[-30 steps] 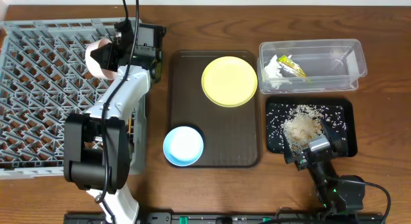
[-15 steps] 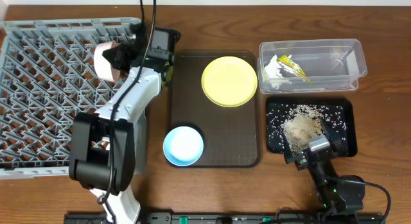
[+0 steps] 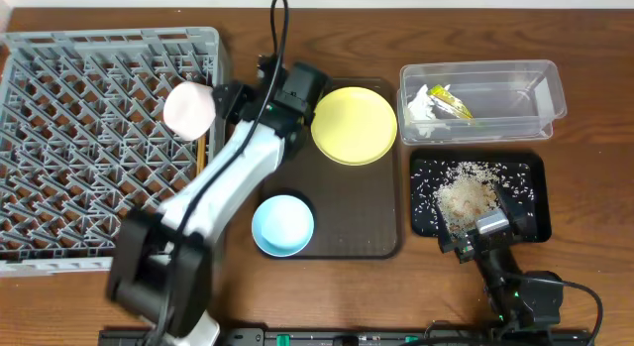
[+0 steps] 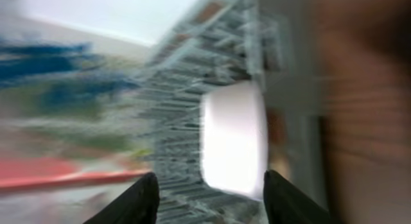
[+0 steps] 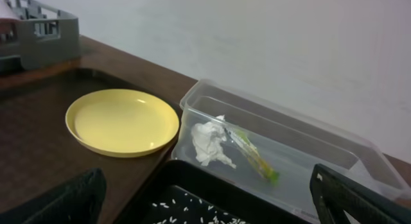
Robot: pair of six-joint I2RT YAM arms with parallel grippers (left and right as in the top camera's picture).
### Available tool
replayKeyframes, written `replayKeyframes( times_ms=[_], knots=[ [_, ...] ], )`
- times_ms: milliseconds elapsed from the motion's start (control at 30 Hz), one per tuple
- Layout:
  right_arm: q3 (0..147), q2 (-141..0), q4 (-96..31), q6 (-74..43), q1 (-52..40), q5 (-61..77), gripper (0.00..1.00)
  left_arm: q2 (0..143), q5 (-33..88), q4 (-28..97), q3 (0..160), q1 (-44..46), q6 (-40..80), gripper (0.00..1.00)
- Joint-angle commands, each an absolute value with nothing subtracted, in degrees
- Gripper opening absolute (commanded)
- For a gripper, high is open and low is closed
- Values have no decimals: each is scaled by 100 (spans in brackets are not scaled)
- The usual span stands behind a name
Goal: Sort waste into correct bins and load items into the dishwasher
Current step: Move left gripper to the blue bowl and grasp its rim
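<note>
The white bowl (image 3: 188, 110) stands on its side in the grey dishwasher rack (image 3: 89, 138), near its right edge. My left gripper (image 3: 230, 96) hangs just right of the bowl, open and holding nothing. The left wrist view is blurred, with the bowl (image 4: 232, 137) beyond my left gripper (image 4: 209, 201). The yellow plate (image 3: 354, 125) and the light blue bowl (image 3: 282, 225) lie on the brown tray (image 3: 332, 187). The clear tub (image 3: 515, 98) holds the tissue (image 3: 421, 106) and the wrapper (image 3: 451, 103). Rice crumbs (image 3: 466, 197) lie in the black tray (image 3: 525, 177). My right gripper (image 5: 209, 205) stands open over that tray's near edge.
A thin wooden chopstick (image 3: 200, 154) shows at the rack's right edge, below the white bowl. My left arm (image 3: 213, 197) runs diagonally from the table's front across the gap between rack and brown tray. In the right wrist view the plate (image 5: 122, 121) lies left of the tub (image 5: 289, 153).
My left gripper has opened and let go of the white bowl, then swung right toward the brown tray. The bowl stays in the rack. The right arm has not moved.
</note>
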State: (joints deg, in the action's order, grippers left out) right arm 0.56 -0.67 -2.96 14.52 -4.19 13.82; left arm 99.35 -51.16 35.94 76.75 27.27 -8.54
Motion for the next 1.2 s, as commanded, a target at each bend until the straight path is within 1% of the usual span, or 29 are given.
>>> replayKeyframes(
  times_ms=[0,100,200,333,433,633,767,933,967,1067,1167],
  knots=[
    [30,-32,-296,1376,-370,1354,99,9085,-3122,4027,7758,2794,80,55],
    [30,-32,-298,1376,-370,1354,99,8458,-1756,4744,7758,2801,711,56],
    [30,-32,-296,1376,-370,1354,99,7999,-904,5649,7756,2799,1608,56],
    [30,-32,-298,1376,-370,1354,99,7887,-419,6674,7690,2799,2274,56],
    [30,-32,-296,1376,-370,1354,99,7935,-220,7006,7417,2799,2440,55],
    [30,-32,-296,1376,-370,1354,99,7935,200,6484,6311,2609,2718,54],
    [30,-32,-296,1376,-370,1354,99,7937,193,5614,5498,2364,2729,48],
    [30,-32,-298,1376,-370,1354,99,7942,204,4724,4689,2268,2729,47],
    [30,-32,-296,1376,-370,1354,99,7942,224,4659,4615,2268,2729,44],
    [30,-32,-296,1376,-370,1354,99,7942,235,4571,4510,2268,2687,43],
    [30,-32,-296,1376,-370,1354,99,7942,215,4436,4464,2268,2554,36]
  ],
)
